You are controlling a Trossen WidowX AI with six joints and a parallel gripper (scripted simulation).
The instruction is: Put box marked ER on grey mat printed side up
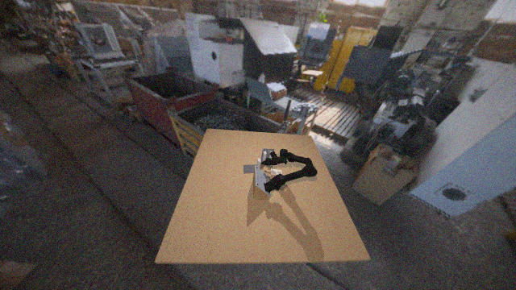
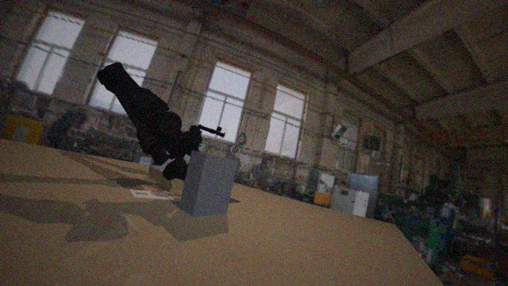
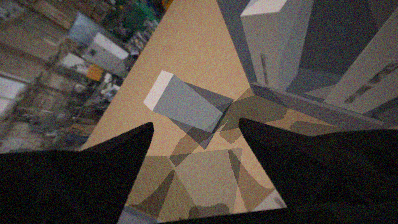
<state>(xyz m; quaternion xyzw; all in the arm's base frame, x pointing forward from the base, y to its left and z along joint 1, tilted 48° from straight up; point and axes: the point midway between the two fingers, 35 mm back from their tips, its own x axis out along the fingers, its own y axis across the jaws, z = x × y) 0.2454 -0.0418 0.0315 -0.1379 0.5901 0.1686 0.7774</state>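
Note:
My gripper (image 3: 197,124) is open, with nothing between its fingers. Two pale boxes (image 3: 275,42) (image 3: 367,67) stand in the grey bin (image 3: 320,106) in the wrist view, right of the fingers; no reach code is readable and a third box in the bin is not visible. A separate blue-grey block (image 3: 187,105) with a pale end stands beyond the fingertips; whether it is a QSFP box I cannot tell. A dark patch lies around its base. The grey mat (image 1: 250,169) seems to be the small rectangle left of the arm.
A tall blue-grey body (image 2: 210,184), perhaps the bin's outside, partly hides the gripper in the exterior view. A white marked sheet (image 2: 148,194) lies on the wooden table (image 1: 218,225). A pale panel (image 1: 260,177) is beside the arm (image 1: 298,173).

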